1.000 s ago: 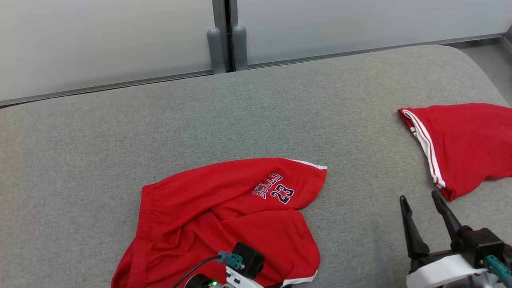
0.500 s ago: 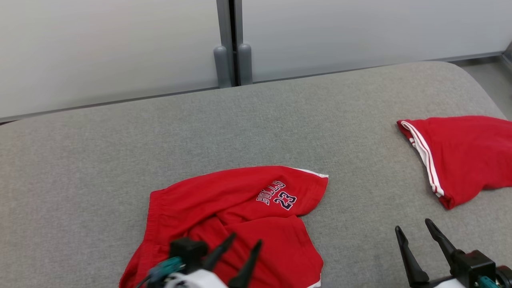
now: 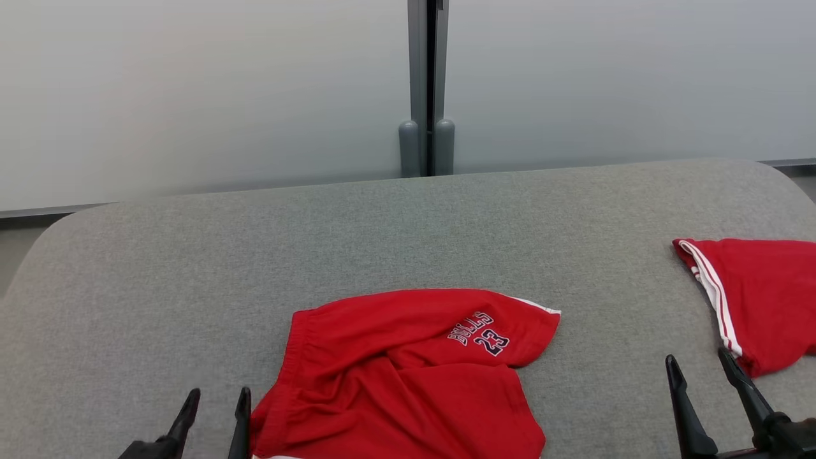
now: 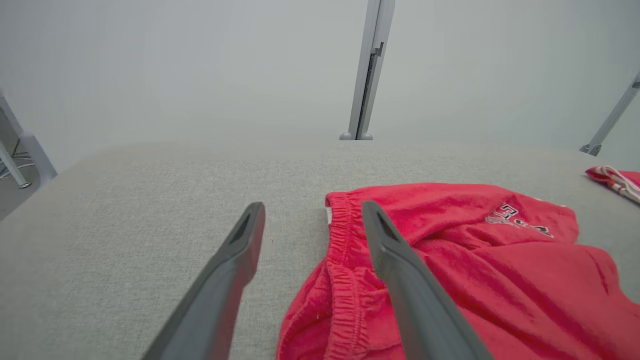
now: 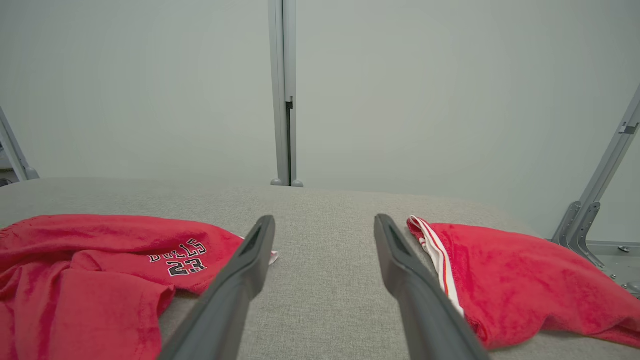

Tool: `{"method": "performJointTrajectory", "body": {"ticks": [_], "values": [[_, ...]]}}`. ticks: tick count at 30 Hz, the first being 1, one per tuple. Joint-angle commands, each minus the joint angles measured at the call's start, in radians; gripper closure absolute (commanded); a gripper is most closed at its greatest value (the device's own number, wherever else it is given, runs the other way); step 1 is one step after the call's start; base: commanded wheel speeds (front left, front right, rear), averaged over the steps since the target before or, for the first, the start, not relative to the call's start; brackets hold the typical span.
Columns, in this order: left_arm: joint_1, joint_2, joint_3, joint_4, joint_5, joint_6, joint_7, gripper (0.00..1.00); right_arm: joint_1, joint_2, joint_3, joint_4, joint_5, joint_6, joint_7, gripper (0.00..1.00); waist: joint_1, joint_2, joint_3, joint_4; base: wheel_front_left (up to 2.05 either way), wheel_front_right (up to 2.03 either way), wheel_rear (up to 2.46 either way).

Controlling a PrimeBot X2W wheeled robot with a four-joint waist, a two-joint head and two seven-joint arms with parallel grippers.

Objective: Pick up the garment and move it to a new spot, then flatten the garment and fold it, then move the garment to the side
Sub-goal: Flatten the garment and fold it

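Head view: left claw (image 3: 218,391) has opened, beside shorts (image 3: 408,357).

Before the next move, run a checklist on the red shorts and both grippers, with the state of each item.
1. The left gripper is open and empty: ok.
2. The right gripper is open and empty: ok.
3. The shorts lie flat: not ok. They are wrinkled, with one leg lapped over the other.
4. The left gripper is clear of the waistband: ok. One finger only seems to overlap it in the left wrist view.
5. The second red garment lies apart from the shorts: ok. Bare grey surface shows between them.
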Motion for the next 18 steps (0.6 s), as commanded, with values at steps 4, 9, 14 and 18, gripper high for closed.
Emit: {"method": "performJointTrajectory", "body": {"ticks": [4, 9, 14, 18], "values": [[0.078, -0.051, 0.130, 0.051, 0.097, -0.087, -0.005, 0.00, 0.006, 0.021, -0.020, 0.012, -0.012, 0.000, 0.000, 0.00, 0.0000, -0.0001, -0.011, 0.026, 0.00, 0.00, 0.00], [0.118, -0.138, 0.267, 0.072, 0.195, -0.203, -0.005, 0.00, -0.011, 0.035, -0.021, 0.047, -0.015, 0.000, 0.000, 0.00, 0.0000, -0.0001, -0.005, 0.045, 0.00, 0.00, 0.00], [0.124, -0.200, 0.355, 0.099, 0.271, -0.299, -0.005, 0.00, -0.018, 0.043, -0.010, 0.060, -0.012, 0.000, 0.000, 0.00, 0.0000, -0.0001, -0.004, 0.052, 0.00, 0.00, 0.00], [0.120, -0.243, 0.410, 0.116, 0.332, -0.368, -0.005, 0.00, -0.019, 0.041, 0.040, 0.080, 0.008, 0.000, 0.000, 0.00, 0.0000, -0.0001, -0.004, 0.046, 0.00, 0.00, 0.00]]}}
